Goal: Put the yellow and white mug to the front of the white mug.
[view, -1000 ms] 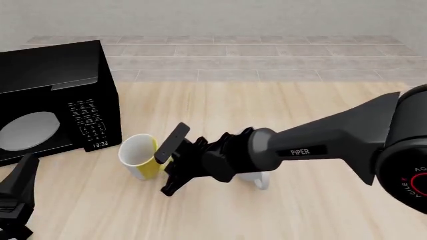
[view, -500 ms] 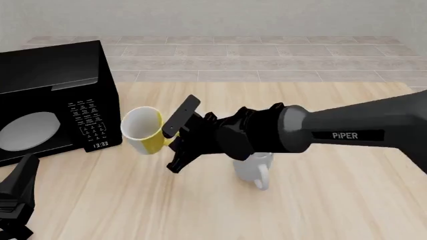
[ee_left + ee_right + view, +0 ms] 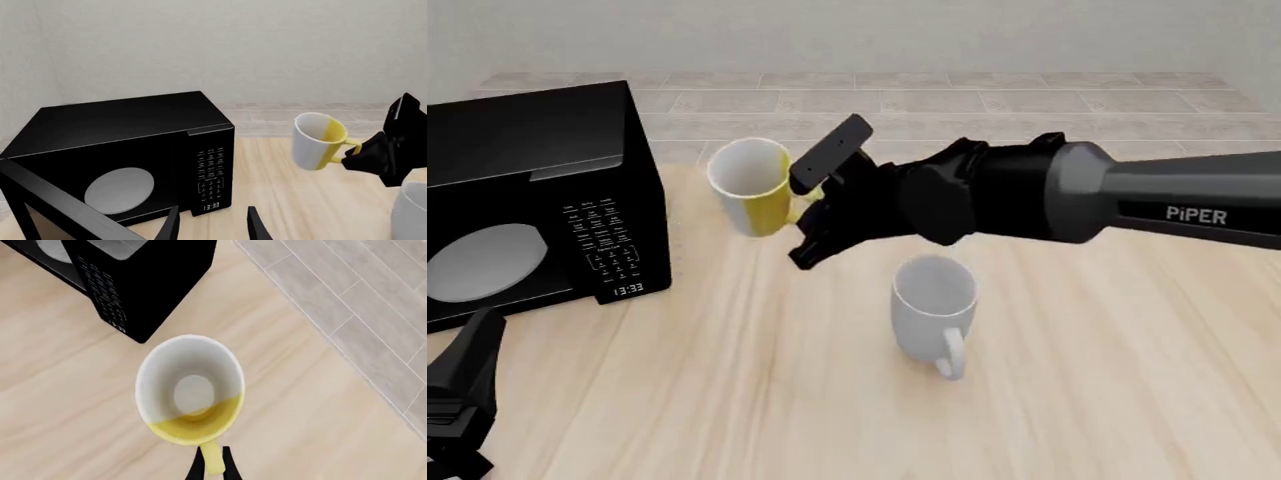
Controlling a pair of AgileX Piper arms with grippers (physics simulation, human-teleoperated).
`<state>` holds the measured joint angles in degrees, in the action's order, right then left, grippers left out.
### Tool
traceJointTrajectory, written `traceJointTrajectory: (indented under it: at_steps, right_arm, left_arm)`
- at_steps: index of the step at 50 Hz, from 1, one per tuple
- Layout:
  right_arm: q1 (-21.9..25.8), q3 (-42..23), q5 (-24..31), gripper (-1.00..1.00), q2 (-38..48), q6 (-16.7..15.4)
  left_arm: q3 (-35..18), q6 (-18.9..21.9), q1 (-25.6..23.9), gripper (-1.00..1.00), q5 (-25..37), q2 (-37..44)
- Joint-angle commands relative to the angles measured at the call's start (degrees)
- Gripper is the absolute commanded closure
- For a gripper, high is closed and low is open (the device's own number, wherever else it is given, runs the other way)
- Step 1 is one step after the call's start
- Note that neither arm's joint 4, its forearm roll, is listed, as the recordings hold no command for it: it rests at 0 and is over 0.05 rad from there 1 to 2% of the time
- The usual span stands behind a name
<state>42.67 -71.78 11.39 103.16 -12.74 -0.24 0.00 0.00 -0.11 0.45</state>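
Two mugs, both smooth glazed ceramic, cylindrical, each with one loop handle. The yellow and white mug (image 3: 751, 184) was the smaller: body split yellow and white, yellow handle, white and yellow inside. Right wrist view looked straight into it (image 3: 190, 396): nothing in it, only the round white base. The white mug (image 3: 936, 306) was all white, taller and wider, upright on the table, handle toward the near edge. Its inside was not clear from the front view.

One microwave (image 3: 527, 205), a matte black box with a round pale plate inside and a keypad panel reading 13:33, sat far left. Left wrist view showed its door (image 3: 47, 200) swung open. The table (image 3: 1094, 380) was pale wood-grain planking; grey tiled floor (image 3: 988, 120) lay beyond its far edge.

Right gripper (image 3: 817, 205) was black and angular, fingers pinched tight on the yellow handle (image 3: 212, 460). It held the yellow and white mug clear of the table, tilted, mouth facing left and toward the camera. That mug was far-left of the white mug, well apart, between it and the microwave.

Left gripper (image 3: 212, 227) sat low at the near left, two thin dark fingers parted with a gap between them, holding nothing.
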Motion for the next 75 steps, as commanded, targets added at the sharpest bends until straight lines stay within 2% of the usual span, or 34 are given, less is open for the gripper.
traceJointTrajectory:
  at_steps: [1,9,16,35,53,58,65,75]
  right_arm:
    - [-5.36,-3.19,2.93,1.0,-0.67,0.71]
    - [-9.64,-3.81,3.08,1.0,-1.02,2.1]
    - [-11.65,-2.86,2.62,1.0,-0.77,1.96]
    - [-17.55,-0.39,-0.53,1.0,0.89,4.28]
    - [-21.08,1.59,-2.78,1.0,2.02,5.85]
    - [-21.12,3.61,-4.91,1.0,3.11,7.87]
    - [-22.8,3.74,-6.22,1.0,4.78,8.53]
    - [-25.06,3.87,-6.9,1.0,6.03,7.88]
  left_arm:
    - [0.0,0.0,0.01,-1.0,0.0,-0.01]
    - [0.0,-0.01,0.0,-1.0,0.0,-0.01]
    - [0.0,0.01,0.0,-1.0,0.0,0.0]
    - [0.0,-0.01,0.0,-1.0,0.0,-0.01]
    - [0.0,0.0,0.0,-1.0,0.0,0.0]
    - [0.0,0.01,0.0,-1.0,0.0,0.0]
    - [0.0,-0.01,0.01,-1.0,0.0,0.0]
    - [0.0,0.01,0.0,-1.0,0.0,0.0]
